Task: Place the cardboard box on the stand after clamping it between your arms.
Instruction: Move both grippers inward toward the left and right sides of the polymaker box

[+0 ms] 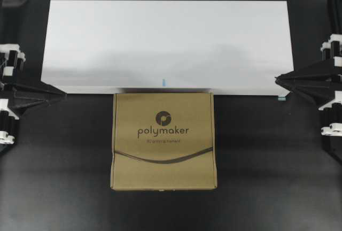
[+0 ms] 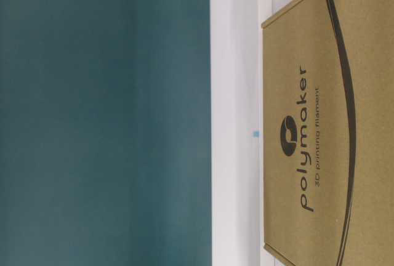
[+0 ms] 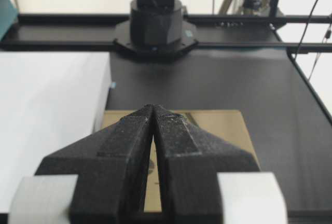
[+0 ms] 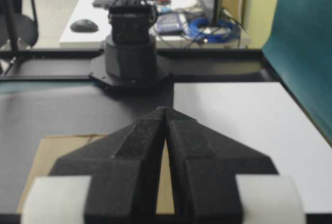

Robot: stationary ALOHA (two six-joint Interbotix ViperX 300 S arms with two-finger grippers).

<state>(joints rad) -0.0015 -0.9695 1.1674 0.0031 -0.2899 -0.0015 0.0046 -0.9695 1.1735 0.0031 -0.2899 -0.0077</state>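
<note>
Flat on the black table (image 1: 267,177), logo side up: the cardboard box (image 1: 163,140), centred left to right, far edge tucked against or just beside the near edge of the stand (image 1: 165,44), right below a small light-blue mark (image 1: 163,82). Probably laid there so the lift is short: up, a little farther back, and down onto the white top. Nothing resting on the stand, so room to spare on either side of the box.

At the far left, the left gripper (image 1: 63,93), tip aimed inward toward the middle; at the far right, the right gripper (image 1: 278,79), mirrored. Both well apart from the box, touching nothing. On each, jaws together, fingers meeting in a narrow wedge point, as seen in both wrist views. Likely closed on purpose: no pinching here, only pressing, with each closed tip serving as a blunt pusher against one side wall of the box.

Seemingly the very start of the task. Clamp not yet made, box not yet raised. Next, by this reading: both tips inward and down to the level of the box's side walls, squeezing evenly from left and right.
</note>
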